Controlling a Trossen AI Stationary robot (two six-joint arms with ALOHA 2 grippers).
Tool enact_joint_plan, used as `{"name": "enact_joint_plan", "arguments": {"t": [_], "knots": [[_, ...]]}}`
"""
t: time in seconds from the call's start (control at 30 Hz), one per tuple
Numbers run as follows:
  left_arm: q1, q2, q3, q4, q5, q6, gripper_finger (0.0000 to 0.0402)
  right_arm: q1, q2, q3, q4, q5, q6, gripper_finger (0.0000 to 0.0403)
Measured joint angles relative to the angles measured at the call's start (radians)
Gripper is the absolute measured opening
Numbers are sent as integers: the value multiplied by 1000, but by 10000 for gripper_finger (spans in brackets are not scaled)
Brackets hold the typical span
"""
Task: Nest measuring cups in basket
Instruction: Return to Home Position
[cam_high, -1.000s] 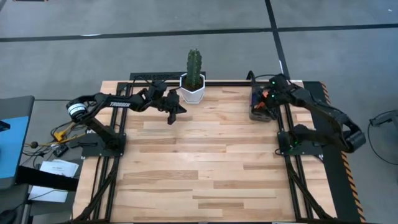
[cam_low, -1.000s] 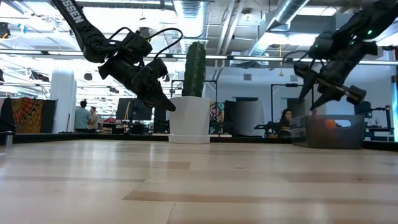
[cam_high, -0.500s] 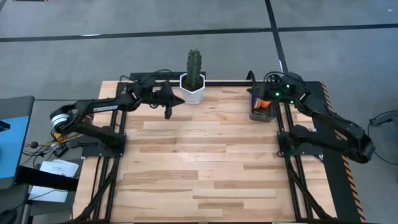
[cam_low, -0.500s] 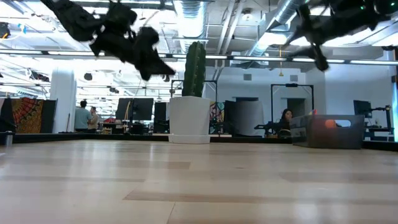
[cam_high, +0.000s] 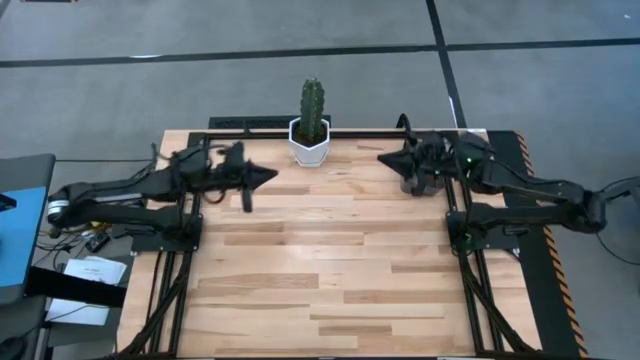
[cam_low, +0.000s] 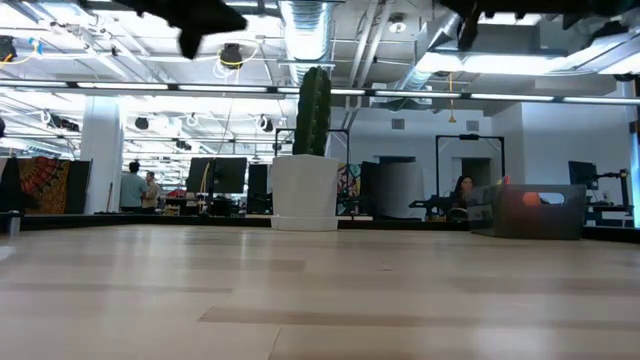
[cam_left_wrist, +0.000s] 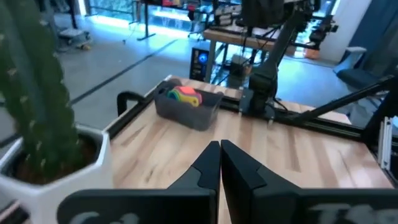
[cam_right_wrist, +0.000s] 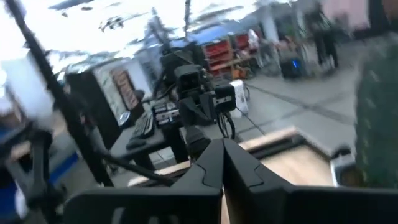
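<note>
while left gripper (cam_high: 270, 176) and right gripper (cam_high: 383, 157) hang pinched, cups' (cam_left_wrist: 184, 96) heading in basket (cam_left_wrist: 186, 114) unclear.

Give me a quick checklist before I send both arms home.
1. Cups inside the basket: ok, a colourful stack lies in it.
2. All seven cups stacked: cannot tell; only some colours show.
3. Left hand empty: ok, shut on nothing.
4. Right hand empty: ok, shut on nothing.
5. Both hands apart from the cactus pot: ok, one on each side.
6. Loose cups on the table: ok, none seen.
</note>
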Motion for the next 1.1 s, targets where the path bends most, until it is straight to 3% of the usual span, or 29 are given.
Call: {"name": "enact_joint_plan", "arguments": {"t": [0.13,0.37,0.6,0.77,1.1], "knots": [[-137,-111,0,-167,-132,-30,0,116,-1,0,0,25,-165,12],[-314,-200,-75,-232,-315,-46,0,278,-111,0,-93,256,-379,8],[-345,-299,-306,-10,-337,-67,0,281,-303,0,-365,295,-395,6],[-344,-393,-344,-184,-338,24,0,282,-359,-4,-564,343,-365,5],[-344,-655,-384,-323,-328,94,0,275,-613,-228,-471,363,-387,6]]}}
